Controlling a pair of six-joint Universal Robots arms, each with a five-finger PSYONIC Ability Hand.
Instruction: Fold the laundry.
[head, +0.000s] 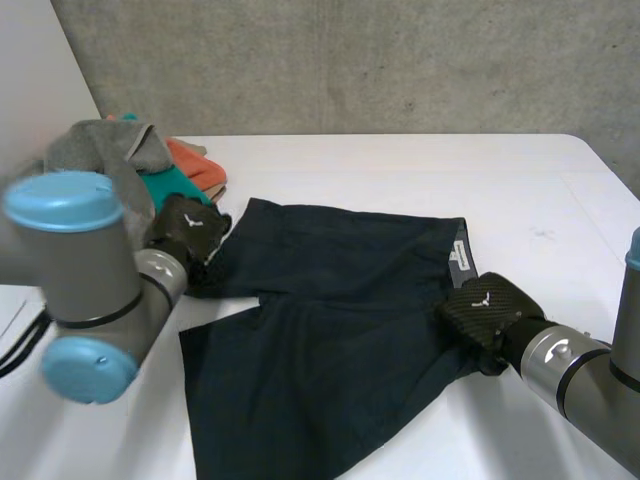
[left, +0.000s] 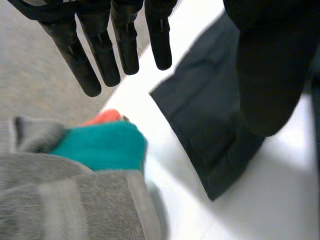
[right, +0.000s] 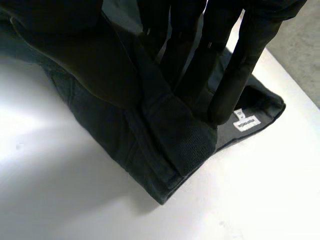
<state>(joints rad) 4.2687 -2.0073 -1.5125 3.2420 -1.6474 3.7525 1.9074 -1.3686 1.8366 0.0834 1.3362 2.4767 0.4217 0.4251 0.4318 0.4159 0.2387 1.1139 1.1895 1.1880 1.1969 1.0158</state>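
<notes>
Barely begun: dark shorts (head: 320, 340) spread unfolded, middle of counter (head: 400, 170). Right hand (head: 490, 310) pinching waistband, fingers (right: 227, 85) against thumb; left hand (head: 188, 230) over leg hem, fingers (left: 102, 55) straight, holding nothing. Clothes pile (head: 110, 150) waiting, far left corner.

Matt dark cloth shorts (head: 330, 340), smooth table (head: 400, 170)

Nothing legible: the white label (right: 246, 121) inside the waistband of the dark shorts (head: 330, 340) bears print too small to read.
</notes>
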